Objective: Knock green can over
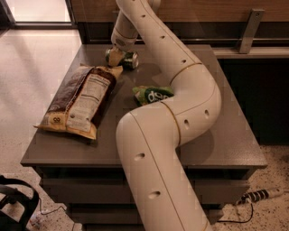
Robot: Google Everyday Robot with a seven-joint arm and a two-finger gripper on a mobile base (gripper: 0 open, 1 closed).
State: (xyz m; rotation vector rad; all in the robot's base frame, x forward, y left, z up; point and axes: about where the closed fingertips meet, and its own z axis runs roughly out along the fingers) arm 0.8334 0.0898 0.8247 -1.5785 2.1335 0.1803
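So I'm at a gray-brown table [226,135] on a speckled floor [40,67], with wood paneling [216,9] behind it. A big brown snack bag [79,101] lies flat on the left, and a small green bag [152,94] is mid-table beside my arm. The green can [129,60] is at the far edge, looking tipped onto its side. My gripper [115,57] is right in front of it, covering its left end. Can't tell if the gripper's clenched or released.

The arm [180,103] comprises smooth cream-white tubular segments, dotted with small dark holes, with thin seams at rounded joints. The tan hand [116,56] is low over the far side of the desk [230,140].
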